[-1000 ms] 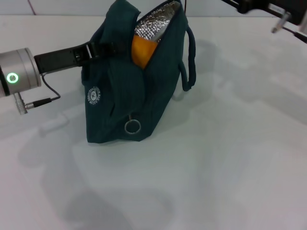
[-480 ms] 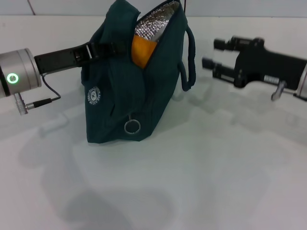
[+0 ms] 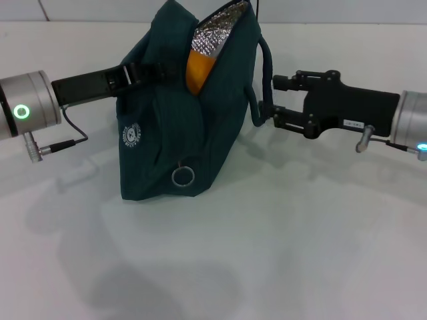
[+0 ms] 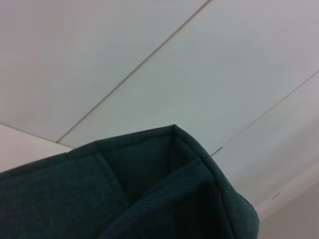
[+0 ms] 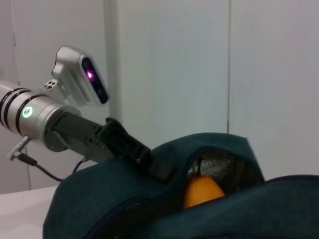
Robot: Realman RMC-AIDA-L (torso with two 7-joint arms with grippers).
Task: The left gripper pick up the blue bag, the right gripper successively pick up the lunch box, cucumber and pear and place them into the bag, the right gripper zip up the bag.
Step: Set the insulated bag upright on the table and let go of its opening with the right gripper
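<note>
While the left gripper (image 3: 157,69) pinches the blue bag (image 3: 180,127) upright on the bench, the right gripper (image 3: 267,100) – fingers spread – sits beside its handle; zipper ring (image 3: 183,176) hangs lower, w/ the pear (image 3: 195,70) inside.

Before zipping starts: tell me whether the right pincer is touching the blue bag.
Cannot tell. In the head view the right pincer has its open fingertips at the blue bag's side handle; no view shows plain contact or a gap.

the blue bag (image 3: 180,127) is matt woven cloth, lined with crinkled shiny foil (image 3: 217,33), metal zipper ring (image 3: 183,177).
</note>
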